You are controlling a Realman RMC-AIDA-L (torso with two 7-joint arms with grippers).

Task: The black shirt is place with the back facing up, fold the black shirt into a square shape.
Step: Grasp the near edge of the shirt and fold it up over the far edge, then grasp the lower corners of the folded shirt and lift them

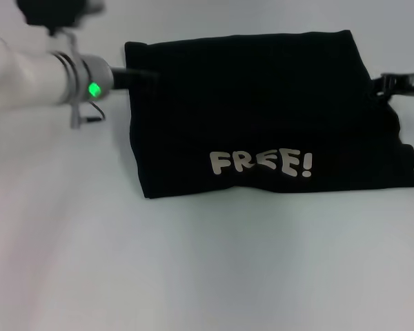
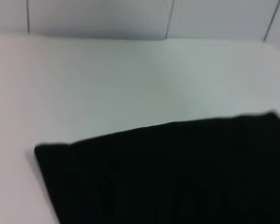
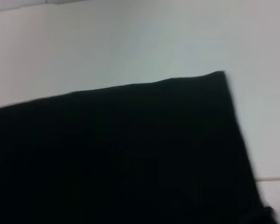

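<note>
The black shirt (image 1: 262, 103) lies on the white table, folded into a wide rectangle, with the silver-white "FREE!" lettering (image 1: 261, 164) facing up near its front edge. My left gripper (image 1: 142, 74) is at the shirt's far left edge, its dark tip above the cloth. My right gripper (image 1: 392, 84) is at the shirt's far right edge. The shirt fills the lower part of the left wrist view (image 2: 177, 172) and most of the right wrist view (image 3: 121, 154). Neither wrist view shows a gripper.
The white table (image 1: 193, 269) stretches in front of the shirt and to its left. A pale wall (image 2: 130, 18) stands behind the table's far edge in the left wrist view. My white left arm (image 1: 27, 76) reaches in from the upper left.
</note>
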